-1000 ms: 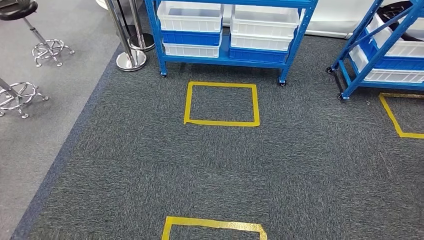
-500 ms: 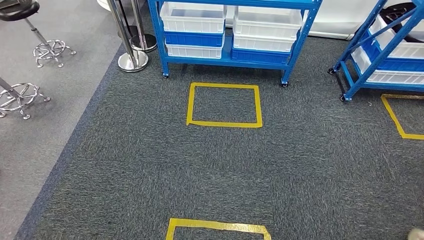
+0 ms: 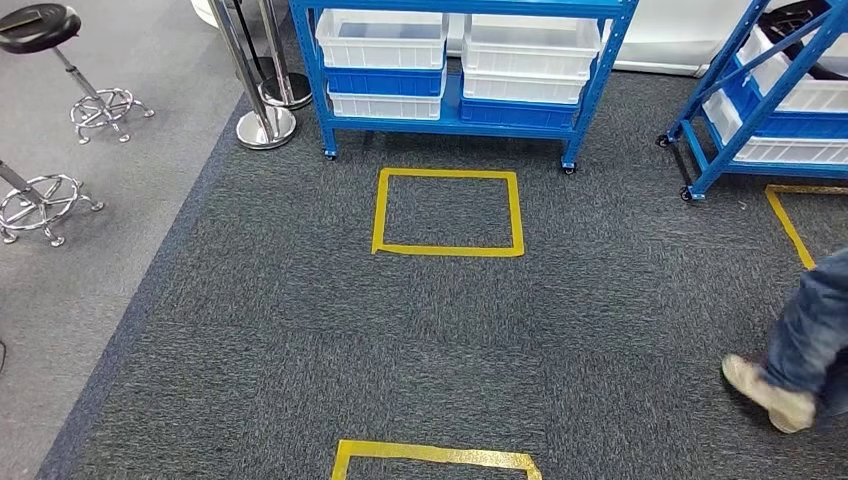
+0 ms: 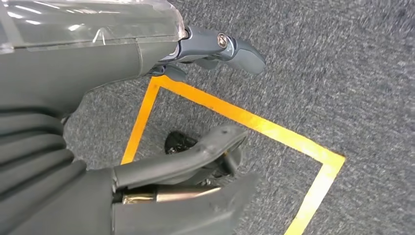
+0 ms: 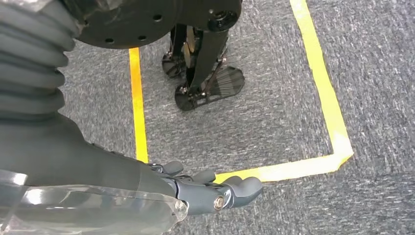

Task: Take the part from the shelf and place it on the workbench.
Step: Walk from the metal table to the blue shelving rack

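A big dark grey carpet [image 3: 300, 330] is covering most of the floor, with a lighter grey floor [image 3: 60, 250] lying along its left side. A blue shelf [image 3: 462, 118] is standing at the far end of the carpet, holding white and blue bins [image 3: 382, 38]; I cannot tell which bin has the part in it. A second blue shelf [image 3: 745, 130] is leaning into view at the far right. A person's leg [image 3: 812, 330] in blue jeans is stepping onto the carpet at the right, with a tan shoe [image 3: 768, 393] touching the floor. A yellow tape square [image 3: 447, 212] is sitting just in front of the first shelf. Two round stools [image 3: 60, 60] are standing on the lighter floor. The left hand [image 4: 215, 98] is hanging over yellow tape, holding nothing, with its fingers apart. The right hand [image 5: 210, 188] is also hanging over tape, holding nothing, fingers nearly straight.
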You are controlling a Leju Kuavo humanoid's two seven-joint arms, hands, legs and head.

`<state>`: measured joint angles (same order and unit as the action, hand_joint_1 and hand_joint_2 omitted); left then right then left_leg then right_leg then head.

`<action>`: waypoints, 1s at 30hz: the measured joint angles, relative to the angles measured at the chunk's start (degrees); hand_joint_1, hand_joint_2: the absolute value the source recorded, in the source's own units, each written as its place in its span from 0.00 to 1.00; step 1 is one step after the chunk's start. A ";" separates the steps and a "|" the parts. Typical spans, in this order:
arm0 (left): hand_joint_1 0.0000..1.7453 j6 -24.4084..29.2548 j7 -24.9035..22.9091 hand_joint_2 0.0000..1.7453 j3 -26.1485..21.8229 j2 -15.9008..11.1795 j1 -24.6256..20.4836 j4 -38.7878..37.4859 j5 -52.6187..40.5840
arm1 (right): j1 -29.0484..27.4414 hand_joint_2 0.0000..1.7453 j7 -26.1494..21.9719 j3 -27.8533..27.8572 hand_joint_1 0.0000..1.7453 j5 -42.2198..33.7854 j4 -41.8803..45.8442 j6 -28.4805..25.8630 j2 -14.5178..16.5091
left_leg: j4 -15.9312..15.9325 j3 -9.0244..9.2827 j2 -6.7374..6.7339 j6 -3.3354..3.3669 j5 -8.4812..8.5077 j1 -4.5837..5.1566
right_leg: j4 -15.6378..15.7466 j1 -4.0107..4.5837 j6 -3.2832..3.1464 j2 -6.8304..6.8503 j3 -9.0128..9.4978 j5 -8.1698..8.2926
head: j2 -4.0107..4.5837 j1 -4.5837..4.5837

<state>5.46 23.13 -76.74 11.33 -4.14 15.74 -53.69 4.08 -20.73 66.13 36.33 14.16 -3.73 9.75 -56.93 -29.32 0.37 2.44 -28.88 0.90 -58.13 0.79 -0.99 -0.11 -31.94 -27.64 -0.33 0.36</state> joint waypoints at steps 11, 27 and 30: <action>0.00 0.21 1.63 0.00 0.02 0.01 0.02 0.00 -0.86 | 0.00 1.00 -0.83 0.55 0.00 -0.04 -0.02 1.74 0.01 | 0.00 -0.04 0.00 -0.02 0.01 0.03 | -0.01 -0.05 0.00 0.00 0.01 0.00 | 0.00 -0.01; 0.00 0.38 2.09 1.00 0.02 0.01 0.07 0.00 -0.70 | 0.00 1.00 -3.13 1.16 0.00 0.05 -0.02 3.63 0.00 | -0.02 -0.05 0.00 0.00 -0.01 0.09 | 0.02 -0.12 0.00 0.00 0.01 0.00 | 0.00 -0.01; 0.00 0.58 2.17 1.00 0.02 0.01 0.11 0.00 -0.78 | 0.00 1.00 -3.91 1.16 0.00 0.30 -0.02 3.46 0.01 | -0.02 -0.05 0.00 0.00 0.00 0.09 | 0.01 -0.12 0.00 0.00 0.01 0.00 | 0.00 -0.01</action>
<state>6.04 25.30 -76.72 11.34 -4.03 15.74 -54.47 4.07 -24.64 67.30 36.63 14.14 -0.26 9.75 -56.95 -29.36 0.37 2.43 -28.88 0.99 -58.12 0.67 -0.98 -0.11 -31.93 -27.64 -0.33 0.35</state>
